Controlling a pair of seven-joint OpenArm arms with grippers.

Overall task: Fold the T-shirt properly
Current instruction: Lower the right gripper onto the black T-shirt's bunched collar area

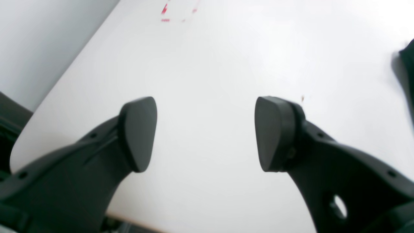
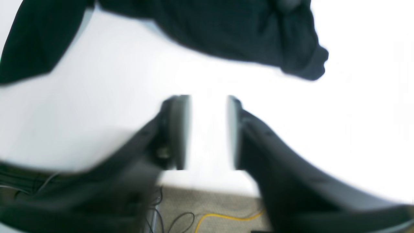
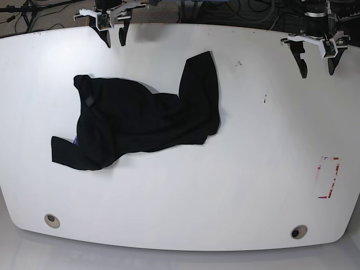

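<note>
The black T-shirt [image 3: 140, 115] lies crumpled on the left half of the white table [image 3: 236, 169], one part reaching up toward the table's far edge. In the right wrist view its dark cloth [image 2: 226, 29] fills the top, beyond the fingertips. My right gripper [image 3: 112, 35] hangs open over the far edge at top left, apart from the shirt; its pads [image 2: 181, 129] stand a small gap apart with nothing between. My left gripper [image 3: 316, 64] is open at top right, its fingers [image 1: 139, 132] wide apart over bare table. A sliver of the T-shirt [image 1: 408, 64] shows at that view's right edge.
Red tape marks [image 3: 328, 177] sit near the table's right side. Two round holes [image 3: 52, 220] are near the front edge. Small dark specks [image 3: 265, 100] mark the table right of the shirt. Cables [image 2: 226, 216] lie on the floor past the table edge.
</note>
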